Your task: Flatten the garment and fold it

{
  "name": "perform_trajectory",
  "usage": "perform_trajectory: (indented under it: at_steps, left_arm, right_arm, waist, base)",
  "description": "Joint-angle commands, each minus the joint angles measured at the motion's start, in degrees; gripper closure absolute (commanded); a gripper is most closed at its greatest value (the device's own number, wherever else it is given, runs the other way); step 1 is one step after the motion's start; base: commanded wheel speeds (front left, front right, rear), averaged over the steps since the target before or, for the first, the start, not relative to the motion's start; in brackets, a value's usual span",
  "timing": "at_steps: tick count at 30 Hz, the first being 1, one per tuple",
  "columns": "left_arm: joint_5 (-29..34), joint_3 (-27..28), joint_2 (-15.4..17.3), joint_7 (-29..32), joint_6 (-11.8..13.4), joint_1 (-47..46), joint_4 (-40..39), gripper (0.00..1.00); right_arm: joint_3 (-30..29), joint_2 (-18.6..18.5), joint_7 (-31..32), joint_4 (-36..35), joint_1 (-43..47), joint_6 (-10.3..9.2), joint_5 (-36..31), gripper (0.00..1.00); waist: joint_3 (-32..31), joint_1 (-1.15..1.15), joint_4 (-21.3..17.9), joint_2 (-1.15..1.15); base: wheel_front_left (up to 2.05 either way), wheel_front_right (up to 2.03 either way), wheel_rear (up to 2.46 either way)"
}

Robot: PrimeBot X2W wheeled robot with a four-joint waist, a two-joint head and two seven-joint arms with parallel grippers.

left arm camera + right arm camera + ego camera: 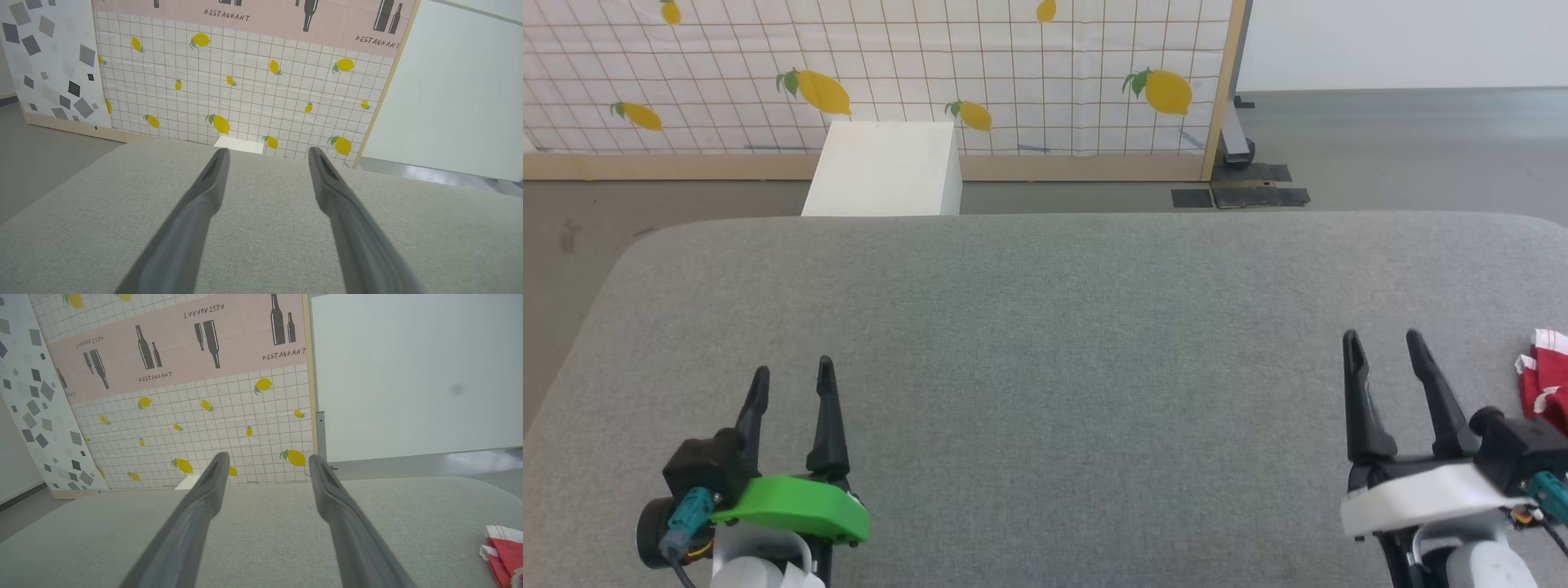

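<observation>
A red garment (1547, 382) is lying bunched at the desk's (1045, 327) right edge, likely light and limp, best pinched at its white trim, while the left gripper (792, 377) and right gripper (1382, 343) are hovering, jaws apart.

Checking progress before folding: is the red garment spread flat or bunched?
Bunched, where visible: the garment lies crumpled at the picture's right edge, mostly cut off.

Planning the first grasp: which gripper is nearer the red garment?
Right. The right gripper is open just left of the garment, not touching it; the left gripper, also open, is much farther to the left.
</observation>
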Motion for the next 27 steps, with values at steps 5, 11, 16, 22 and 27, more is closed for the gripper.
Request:
perform_trajectory:
  at_steps: [5,11,16,22,27]
  left_arm:
    - [1.75,-1.73,0.00,-0.27,-0.80,1.36,2.00,0.00]
    - [2.87,-3.47,0.23,-0.24,-0.98,1.62,4.26,0.00]
    - [3.15,-4.01,0.23,-0.25,-0.70,1.73,5.09,0.00]
    - [2.85,-4.30,0.07,0.07,-0.72,1.01,5.23,1.00]
    - [3.26,-4.18,-0.01,0.56,-0.64,1.09,4.75,1.00]
  right_arm:
    - [-0.28,0.07,-0.78,1.60,2.86,-0.08,-0.49,0.00]
    - [-0.22,0.07,-0.20,2.67,3.77,-0.08,-2.03,0.00]
    - [-0.17,0.08,0.31,2.79,3.63,-0.08,-1.75,0.00]
    - [-0.30,0.02,0.31,2.74,3.27,0.00,-1.61,1.00]
    - [-0.19,0.02,0.74,2.47,3.22,0.00,-1.94,1.00]
  waist:
    - [-0.40,0.01,0.27,0.00]
    - [-0.29,0.01,0.15,0.00]
    - [0.19,0.01,-0.10,0.00]
    - [0.60,0.01,-0.11,0.00]
    - [0.65,0.01,-0.14,0.00]
  base:
    - [0.00,0.00,0.00]
    - [0.00,0.00,0.00]
    - [0.00,0.00,0.00]
    - [0.00,0.00,0.00]
    - [0.00,0.00,0.00]
